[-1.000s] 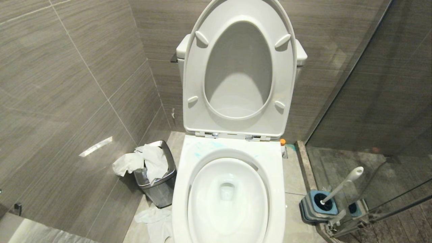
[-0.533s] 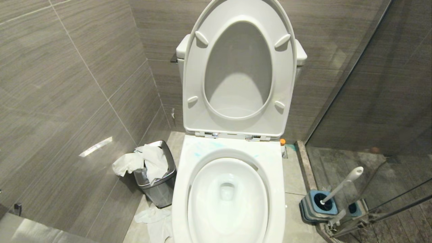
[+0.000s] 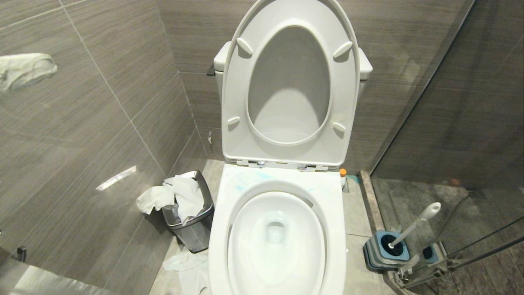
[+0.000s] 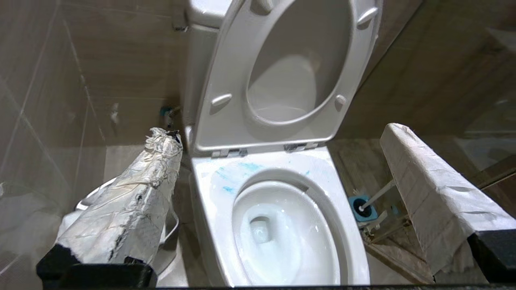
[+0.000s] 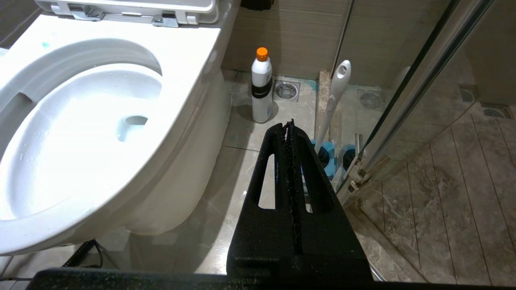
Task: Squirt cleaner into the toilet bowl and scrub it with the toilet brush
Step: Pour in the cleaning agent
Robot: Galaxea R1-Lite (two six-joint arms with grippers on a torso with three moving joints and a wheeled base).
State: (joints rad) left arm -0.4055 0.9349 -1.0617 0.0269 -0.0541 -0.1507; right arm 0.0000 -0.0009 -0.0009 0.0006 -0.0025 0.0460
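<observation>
L gripper (image 4: 282, 201) jaws spread wide, empty, up to the left of the toilet; R gripper (image 5: 289, 125) pressed together, parked. Cleaner (image 4: 236, 174) smeared on back rim, brush (image 3: 413, 224) in holder to the right. Prob. scrub step next: needs a brush grab.

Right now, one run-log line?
left gripper: open, up to the left of the toilet | right gripper: shut, parked | toilet brush: in holder | cleaner: rim smears

A small square steel bin (image 3: 192, 217) stood on the tiled floor, stuffed with crumpled white paper (image 3: 176, 196); more paper (image 3: 186, 266) lay beside the bin. Well apart from the bin stood a white bottle with an orange cap (image 5: 261, 86), near a square metal floor drain (image 5: 287, 89).
</observation>
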